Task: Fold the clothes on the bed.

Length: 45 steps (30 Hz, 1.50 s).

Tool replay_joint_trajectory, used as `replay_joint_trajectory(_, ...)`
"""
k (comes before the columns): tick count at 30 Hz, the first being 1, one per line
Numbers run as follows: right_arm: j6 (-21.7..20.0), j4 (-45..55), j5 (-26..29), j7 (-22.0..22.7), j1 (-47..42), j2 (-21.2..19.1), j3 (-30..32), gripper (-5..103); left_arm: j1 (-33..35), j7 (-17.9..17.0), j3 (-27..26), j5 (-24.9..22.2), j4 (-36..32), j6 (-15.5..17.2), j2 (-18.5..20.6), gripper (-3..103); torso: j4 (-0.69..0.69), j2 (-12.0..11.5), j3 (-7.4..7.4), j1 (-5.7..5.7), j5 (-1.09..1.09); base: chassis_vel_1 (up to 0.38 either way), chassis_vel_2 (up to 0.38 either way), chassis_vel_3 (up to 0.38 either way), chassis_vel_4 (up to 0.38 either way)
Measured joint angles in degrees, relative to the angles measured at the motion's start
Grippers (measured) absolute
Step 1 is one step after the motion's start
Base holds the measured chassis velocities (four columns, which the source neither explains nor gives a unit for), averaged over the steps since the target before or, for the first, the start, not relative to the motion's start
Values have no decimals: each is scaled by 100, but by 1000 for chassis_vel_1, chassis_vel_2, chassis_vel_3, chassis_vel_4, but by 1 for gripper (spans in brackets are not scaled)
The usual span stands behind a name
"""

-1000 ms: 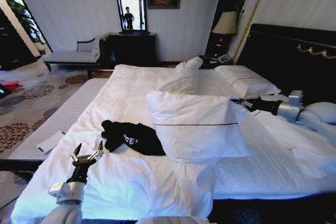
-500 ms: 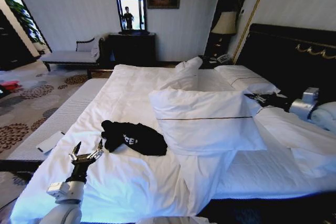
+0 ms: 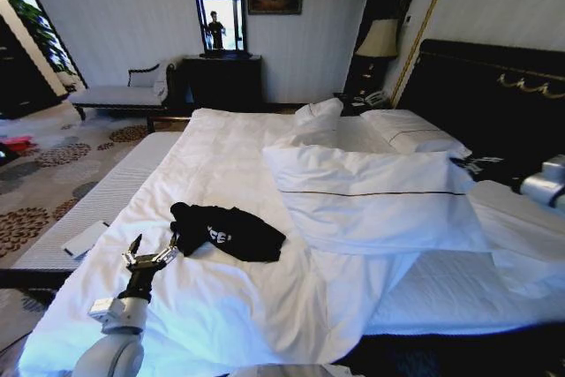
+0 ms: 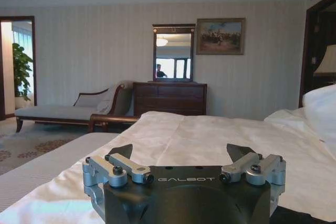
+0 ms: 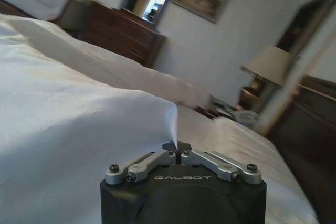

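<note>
Left hand (image 3: 150, 257), fingers spread wide, sits just beside the crumpled black T-shirt (image 3: 231, 231); right hand (image 5: 177, 146) pinches the white duvet (image 3: 375, 196).

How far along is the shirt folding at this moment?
Nothing is folded yet: the black T-shirt lies crumpled on the bed. In hand, the right gripper is shut on a corner of the duvet. The left gripper hovers open beside the shirt. All folding remains.
</note>
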Motion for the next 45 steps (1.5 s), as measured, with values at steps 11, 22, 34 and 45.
replay_joint_trajectory(11, 155, -453, -401, -19, -1505, 741, 2763, 0, -97, -56, 14, -10, 8, 73, 107, 100, 9, 0, 0, 0, -10, 0, 0, 0, 0)
replay_joint_trajectory(22, -293, 1529, -1041, 499, -5509, 2667, 6881, 0, -321, -109, 230, -19, 152, 163, 227, 100, -2, 0, -2, -2, -1, 0, 0, 0, 0)
replay_joint_trajectory(34, -294, 1885, -1272, 662, -6494, 3749, 7781, 0, -390, -104, 259, -67, 270, 168, 254, 100, 3, 0, -1, -2, -2, 0, 0, 0, 0)
replay_joint_trajectory(45, -271, 2374, -1227, 770, -7127, 4771, 8457, 0, -498, -83, 327, -35, 430, 138, 192, 100, 1, 0, 0, -1, -4, 0, 0, 0, 0)
